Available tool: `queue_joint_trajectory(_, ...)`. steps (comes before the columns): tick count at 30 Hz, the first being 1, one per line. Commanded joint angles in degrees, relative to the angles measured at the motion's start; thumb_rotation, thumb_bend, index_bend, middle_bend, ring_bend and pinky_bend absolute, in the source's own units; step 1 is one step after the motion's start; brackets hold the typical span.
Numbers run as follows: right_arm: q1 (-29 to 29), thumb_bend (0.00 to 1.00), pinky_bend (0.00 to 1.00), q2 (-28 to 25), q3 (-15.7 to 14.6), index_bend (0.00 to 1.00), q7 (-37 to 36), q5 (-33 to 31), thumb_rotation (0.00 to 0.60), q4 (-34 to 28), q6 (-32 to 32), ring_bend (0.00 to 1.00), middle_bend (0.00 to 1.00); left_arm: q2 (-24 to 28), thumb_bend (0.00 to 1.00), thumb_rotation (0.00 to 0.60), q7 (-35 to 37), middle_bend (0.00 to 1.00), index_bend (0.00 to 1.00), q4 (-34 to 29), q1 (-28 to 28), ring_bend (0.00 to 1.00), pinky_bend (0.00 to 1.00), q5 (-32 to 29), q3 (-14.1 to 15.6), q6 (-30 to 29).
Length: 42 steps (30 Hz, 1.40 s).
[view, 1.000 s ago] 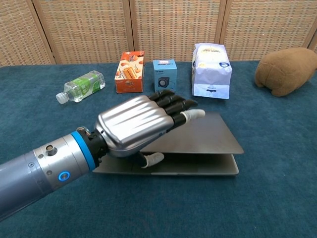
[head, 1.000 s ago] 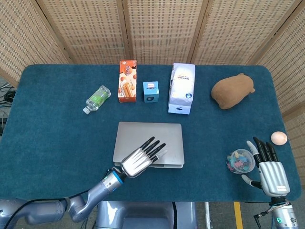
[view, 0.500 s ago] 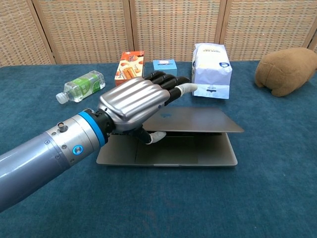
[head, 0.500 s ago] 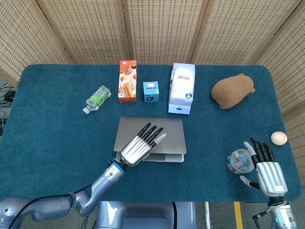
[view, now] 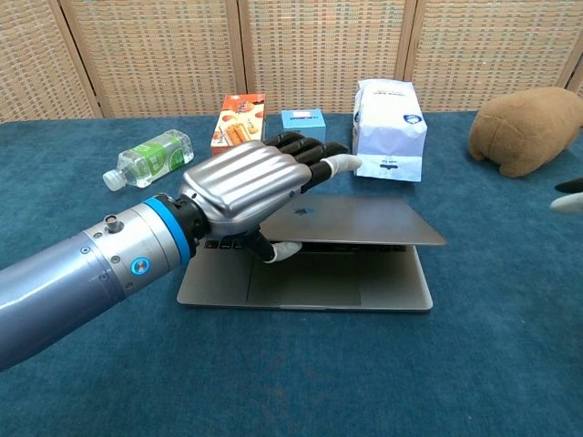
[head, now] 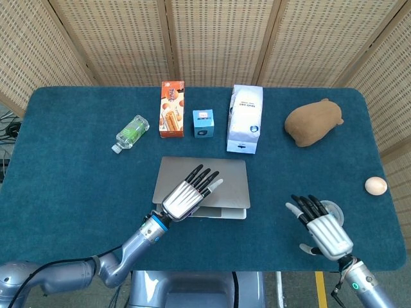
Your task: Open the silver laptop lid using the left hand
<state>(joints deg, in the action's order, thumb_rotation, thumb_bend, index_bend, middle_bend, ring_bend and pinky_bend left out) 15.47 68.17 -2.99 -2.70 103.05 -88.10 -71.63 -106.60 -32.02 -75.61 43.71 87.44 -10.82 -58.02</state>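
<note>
The silver laptop [head: 225, 183] lies in the middle of the blue table with its lid [view: 364, 223] raised a little, so the keyboard base [view: 310, 287] shows below it. My left hand [head: 187, 194] grips the lid's front left edge, fingers [view: 305, 150] lying flat on top and the thumb [view: 278, 248] tucked underneath. My right hand [head: 321, 228] hovers over the front right of the table, holding nothing, fingers spread. In the chest view only its fingertips [view: 569, 196] reach in at the right edge.
Along the back stand a green-labelled bottle [head: 131, 133] on its side, an orange box [head: 171, 109], a small blue box [head: 203, 123] and a white bag [head: 244, 119]. A brown plush [head: 313, 122] sits back right, an egg [head: 376, 186] at the right edge. A clear cup [head: 335, 208] peeks from behind my right hand.
The lid has risen from nearly closed to a clear gap, lifted by my left hand. My right hand has moved left from the front right corner, over the cup.
</note>
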Motion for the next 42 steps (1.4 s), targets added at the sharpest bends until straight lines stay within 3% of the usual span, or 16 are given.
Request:
queue_joint_trajectory(1, 3.98, 0.45, 0.08, 0.83, -0.86, 0.12, -2.42, 3.04, 0.6, 1.64, 3.7, 0.0, 0.04, 0.35, 0.37, 0.6, 0.34, 0.0, 0.0, -0.47, 0.19, 0.0, 0.0, -0.2, -0.08, -0.09)
queue_joint_trajectory(13, 11.95, 0.9, 0.08, 5.39, -1.66, 0.15, -1.61, 5.43, 0.6, 3.26, 12.36, 0.0, 0.06, 2.3, 0.37, 0.6, -0.24, 0.0, 0.0, -1.86, 0.89, 0.0, 0.0, -1.6, -0.21, -0.46)
queue_joint_trajectory(17, 13.33, 0.99, 0.08, 7.72, -1.72, 0.15, -1.99, 5.34, 0.6, 4.72, 13.45, 0.0, 0.06, 2.45, 0.37, 0.6, 0.35, 0.0, 0.0, -2.0, 1.04, 0.0, 0.0, -2.26, -0.26, -0.47)
queue_joint_trajectory(42, 20.0, 1.0, 0.09, 18.9, -0.19, 0.15, -2.78, 0.43, 0.6, 12.57, 19.83, 0.0, 0.03, 3.6, 0.38, 0.6, 1.43, 0.0, 0.0, -1.95, 2.5, 0.0, 0.0, -3.8, -0.1, -0.53)
